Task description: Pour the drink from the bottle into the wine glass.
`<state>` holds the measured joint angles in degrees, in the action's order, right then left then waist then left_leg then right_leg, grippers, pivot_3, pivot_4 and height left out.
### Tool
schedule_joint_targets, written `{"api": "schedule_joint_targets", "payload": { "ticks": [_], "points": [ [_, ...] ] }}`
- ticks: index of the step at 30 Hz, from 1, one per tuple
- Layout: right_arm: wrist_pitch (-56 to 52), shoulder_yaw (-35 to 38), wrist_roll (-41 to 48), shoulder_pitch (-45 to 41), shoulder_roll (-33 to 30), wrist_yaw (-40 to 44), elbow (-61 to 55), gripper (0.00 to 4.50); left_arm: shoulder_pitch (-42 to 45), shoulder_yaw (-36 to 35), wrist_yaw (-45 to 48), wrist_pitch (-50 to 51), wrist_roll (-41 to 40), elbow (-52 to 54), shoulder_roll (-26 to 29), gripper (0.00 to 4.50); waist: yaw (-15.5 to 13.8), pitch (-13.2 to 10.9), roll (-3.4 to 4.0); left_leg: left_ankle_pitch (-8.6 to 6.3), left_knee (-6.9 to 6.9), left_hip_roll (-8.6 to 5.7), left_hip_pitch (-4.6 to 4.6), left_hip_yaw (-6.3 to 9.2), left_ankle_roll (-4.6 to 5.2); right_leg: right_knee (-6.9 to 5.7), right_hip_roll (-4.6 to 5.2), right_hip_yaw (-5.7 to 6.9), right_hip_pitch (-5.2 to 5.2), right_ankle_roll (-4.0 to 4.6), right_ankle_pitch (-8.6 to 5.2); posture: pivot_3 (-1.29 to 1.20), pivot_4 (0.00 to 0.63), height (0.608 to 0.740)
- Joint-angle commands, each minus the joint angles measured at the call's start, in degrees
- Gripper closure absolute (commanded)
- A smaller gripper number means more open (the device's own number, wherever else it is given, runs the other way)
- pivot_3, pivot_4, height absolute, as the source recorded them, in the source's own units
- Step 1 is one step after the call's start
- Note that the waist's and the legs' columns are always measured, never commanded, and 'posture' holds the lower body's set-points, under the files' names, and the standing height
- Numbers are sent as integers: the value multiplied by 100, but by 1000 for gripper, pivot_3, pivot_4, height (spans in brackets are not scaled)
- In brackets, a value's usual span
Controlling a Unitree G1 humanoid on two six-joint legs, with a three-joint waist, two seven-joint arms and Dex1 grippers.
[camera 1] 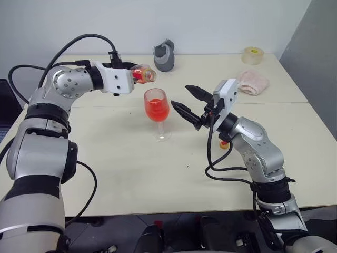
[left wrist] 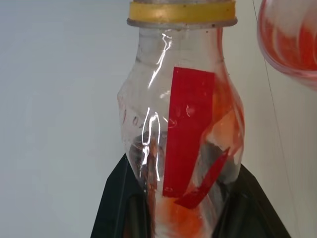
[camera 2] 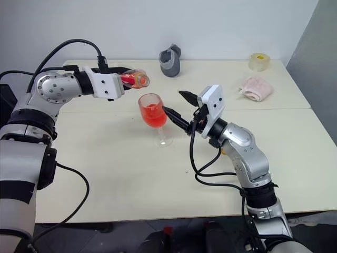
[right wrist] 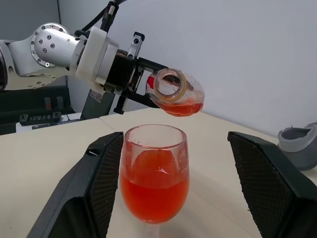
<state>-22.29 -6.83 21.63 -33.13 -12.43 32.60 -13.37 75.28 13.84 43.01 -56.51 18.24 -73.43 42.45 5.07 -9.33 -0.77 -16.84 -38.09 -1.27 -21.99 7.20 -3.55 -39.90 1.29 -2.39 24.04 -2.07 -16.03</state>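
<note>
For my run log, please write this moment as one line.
left gripper: shut on bottle, tipped over wine glass | right gripper: open beside glass | drink: partly fills glass

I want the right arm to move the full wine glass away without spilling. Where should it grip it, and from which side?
Probably the stem, just under the bowl, approached level from the robot's right. The wine glass stands upright, roughly half full of drink, and the open right gripper already faces it.

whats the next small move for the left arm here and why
Probably tip the bottle back upright. The left gripper holds it nearly level above the wine glass, which is about half full, and some red drink remains inside.
</note>
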Motion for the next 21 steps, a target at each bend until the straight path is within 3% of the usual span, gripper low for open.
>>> {"api": "schedule_joint_targets", "payload": {
  "ticks": [1,5,9,15,21],
  "points": [
    [1,44,113,-57,25,39,-237,885,-11,-469,214,405,-568,341,5,3493,8,0,0,0,0,1,0,0,0,0,0,0,0,0,0,0,150,740],
    [-15,42,143,-45,37,51,-274,885,-244,-992,650,1324,-1310,704,-197,3493,8,2,-2,0,-3,0,-1,4,0,-1,2,0,0,-1,0,0,150,740],
    [-114,27,281,0,-21,187,-407,885,-748,-1473,865,2690,-2077,1714,-396,3493,12,2,-2,1,-4,2,0,20,-1,-4,1,-1,1,-1,-1,0,150,740],
    [-387,-72,545,348,-523,718,-905,885,-1880,-2425,-546,5342,-2837,3939,-560,3493,14,4,-3,1,-8,6,-5,38,-1,-5,3,-1,4,-1,0,0,150,740],
    [-297,-225,536,859,-918,1077,-1213,885,-3060,-3240,-1892,6625,-3138,5326,-761,3493,-15,7,-5,1,-7,5,0,37,-1,-6,4,-3,2,0,0,0,150,740]
  ]
}}
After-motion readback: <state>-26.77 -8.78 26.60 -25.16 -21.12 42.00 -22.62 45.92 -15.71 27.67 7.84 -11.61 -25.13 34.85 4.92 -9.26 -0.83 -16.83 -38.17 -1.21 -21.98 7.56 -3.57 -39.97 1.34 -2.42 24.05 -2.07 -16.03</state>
